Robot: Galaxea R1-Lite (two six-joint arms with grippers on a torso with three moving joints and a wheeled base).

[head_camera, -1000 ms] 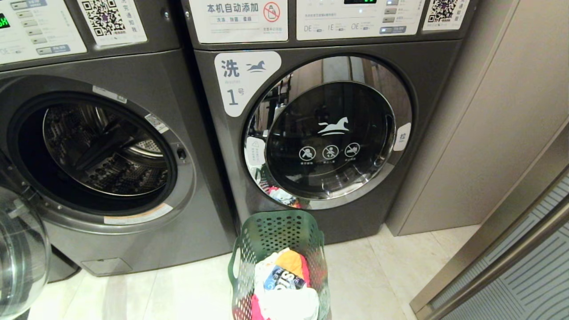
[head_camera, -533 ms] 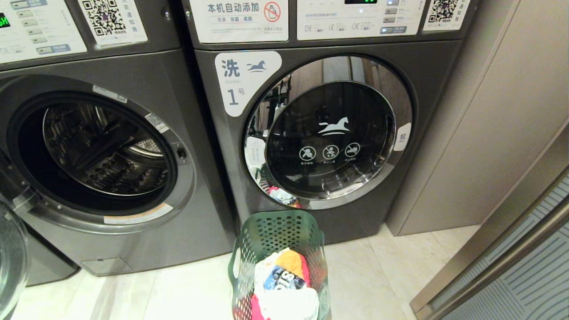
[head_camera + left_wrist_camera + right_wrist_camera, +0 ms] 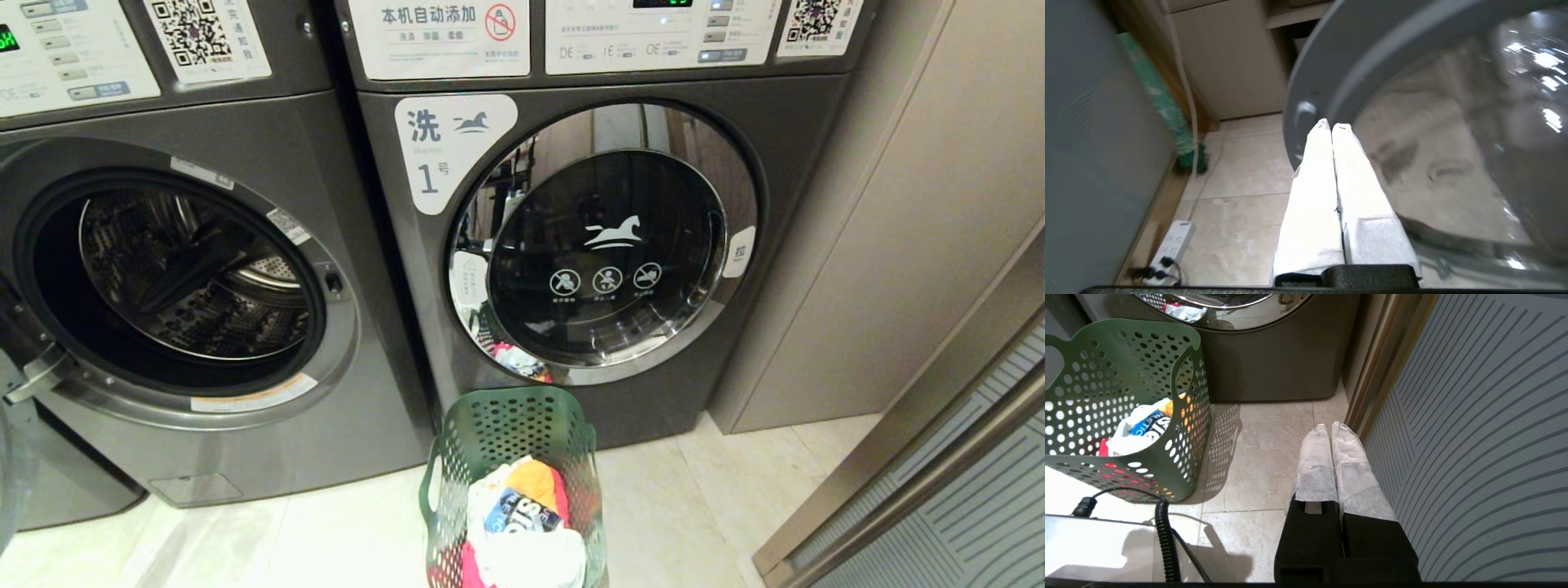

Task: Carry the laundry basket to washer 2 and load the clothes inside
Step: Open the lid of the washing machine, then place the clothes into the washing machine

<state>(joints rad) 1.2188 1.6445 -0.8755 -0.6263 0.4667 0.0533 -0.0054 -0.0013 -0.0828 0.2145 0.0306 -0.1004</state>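
The left gripper [image 3: 1332,124], fingers pressed together and empty, rests its tips against the open washer door [image 3: 1412,122], well away from the basket [image 3: 513,482] of clothes [image 3: 522,523].

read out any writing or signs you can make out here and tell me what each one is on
"洗" and "1号": white label on the shut washer.
"本机自动添加": its top panel sticker.
"拉": tab at its door edge.
Partial letters on the white garment: "ETIC".
QR codes, button captions: too small.
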